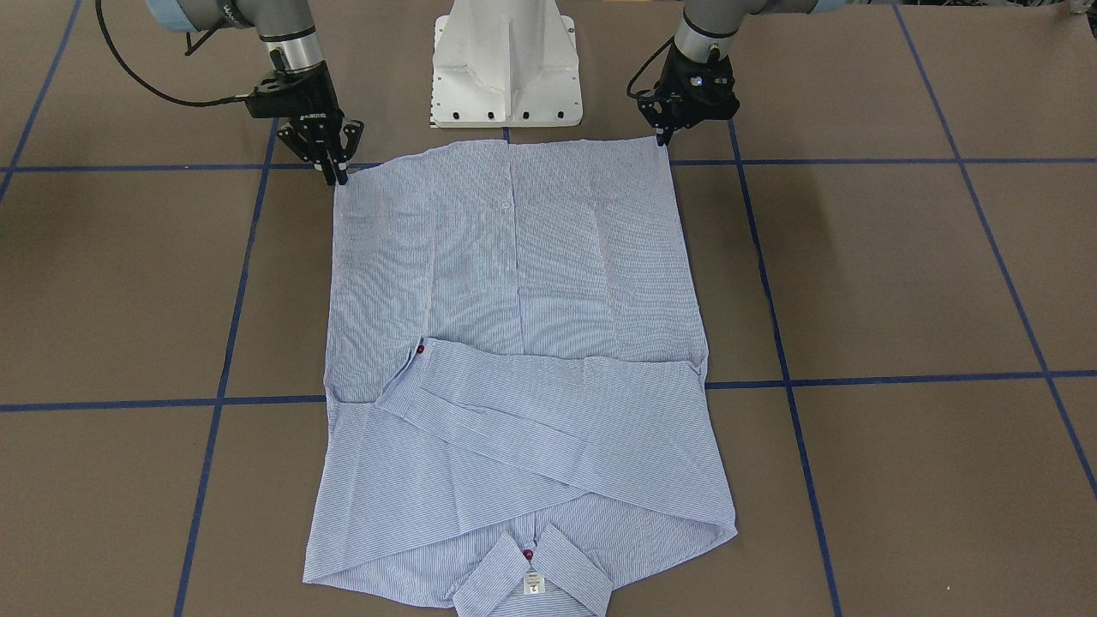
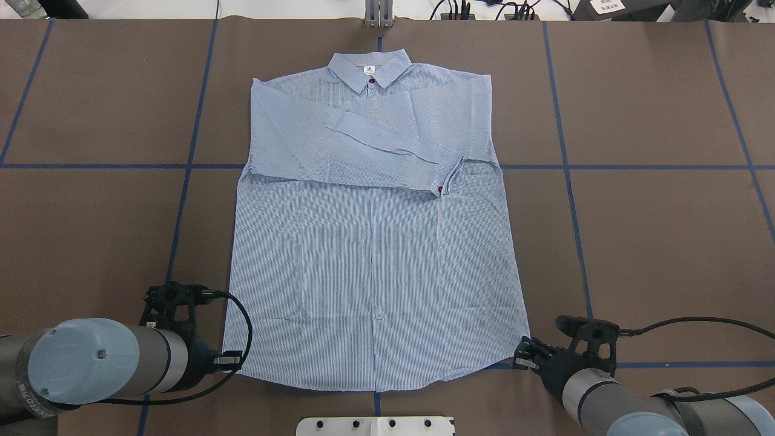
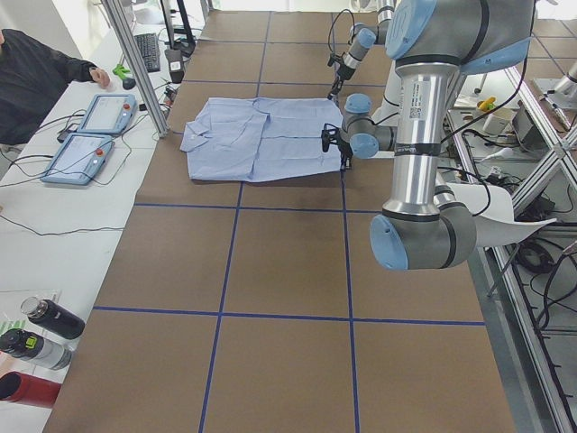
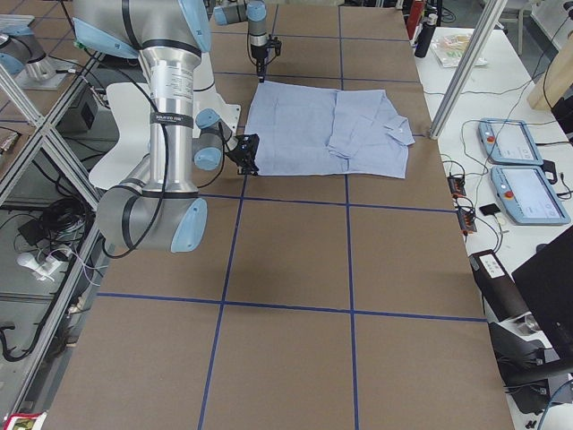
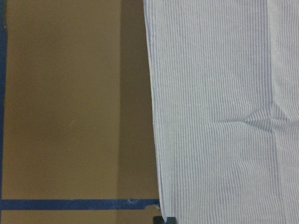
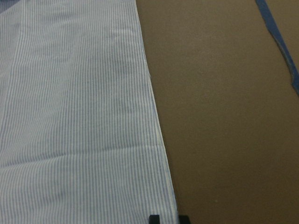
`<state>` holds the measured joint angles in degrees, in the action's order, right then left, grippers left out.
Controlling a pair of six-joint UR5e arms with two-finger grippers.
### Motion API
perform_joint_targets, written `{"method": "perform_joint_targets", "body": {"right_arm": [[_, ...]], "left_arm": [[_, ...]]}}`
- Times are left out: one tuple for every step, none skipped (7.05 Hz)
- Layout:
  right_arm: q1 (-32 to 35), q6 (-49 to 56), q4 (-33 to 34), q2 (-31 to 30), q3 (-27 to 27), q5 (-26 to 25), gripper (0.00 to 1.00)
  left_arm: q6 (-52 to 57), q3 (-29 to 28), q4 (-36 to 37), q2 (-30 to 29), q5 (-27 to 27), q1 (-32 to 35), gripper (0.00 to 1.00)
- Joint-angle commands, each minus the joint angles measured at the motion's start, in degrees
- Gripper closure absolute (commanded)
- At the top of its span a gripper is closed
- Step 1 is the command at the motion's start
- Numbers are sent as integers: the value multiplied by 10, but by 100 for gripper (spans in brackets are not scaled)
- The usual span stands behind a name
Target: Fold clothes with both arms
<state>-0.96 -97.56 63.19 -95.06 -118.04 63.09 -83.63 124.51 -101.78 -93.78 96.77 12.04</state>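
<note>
Shirt: the shirt point(image 2: 375, 254) lies flat at the middle of the table point(image 2: 636, 242). In the overhead view we see its collar point(image 2: 369, 63) at 12 o'clock and its hem at 6.
Sleeves: a sleeve point(image 2: 387, 151) is folded across the chest, and its cuff button point(image 2: 440, 190) points to 4 o'clock.
Left gripper: overhead, we see its dark fingers at the hem. The front-facing view shows the left gripper point(image 1: 662, 137) at the hem corner. In its wrist view we see the dark fingertips point(image 5: 163, 219) pressed together on that corner, so we read it as pinching the cloth.
Right gripper: the right gripper point(image 2: 524, 357) sits at the 5 o'clock hem corner. Its wrist view shows two fingertips point(image 6: 154, 218) set narrow, with the shirt's edge between them.
Neck label: the neck label point(image 1: 533, 584) reads best from the front.
Base: the white pedestal base point(image 1: 506, 64) stands just beyond the hem.
Only in the left side view: a person's sleeve point(image 3: 36, 72).
</note>
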Motion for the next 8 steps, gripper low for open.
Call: {"method": "perform_joint_targets", "body": {"right_arm": [[-1,0,0,5,0,-1,78],[-2,0,0,5,0,-1,78],[-2,0,0,5,0,-2,89],[-2,-1,0,5,-2,-7,100],[1,-3,0,5,-10,-15,100],[3,-4,5,0,-29,-13,100],[3,-7,22,-11,-71,-3,100],[-3,-15,46,-35,-135,33,100]], "left_arm": [[0,0,0,0,0,0,100],[1,0,0,0,0,0,100],[1,0,0,0,0,0,100],[0,0,0,-1,1,0,100],[0,2,0,-2,2,0,100],[0,14,1,-2,3,0,100],[1,37,2,0,13,0,100],[0,62,2,0,41,0,100]]}}
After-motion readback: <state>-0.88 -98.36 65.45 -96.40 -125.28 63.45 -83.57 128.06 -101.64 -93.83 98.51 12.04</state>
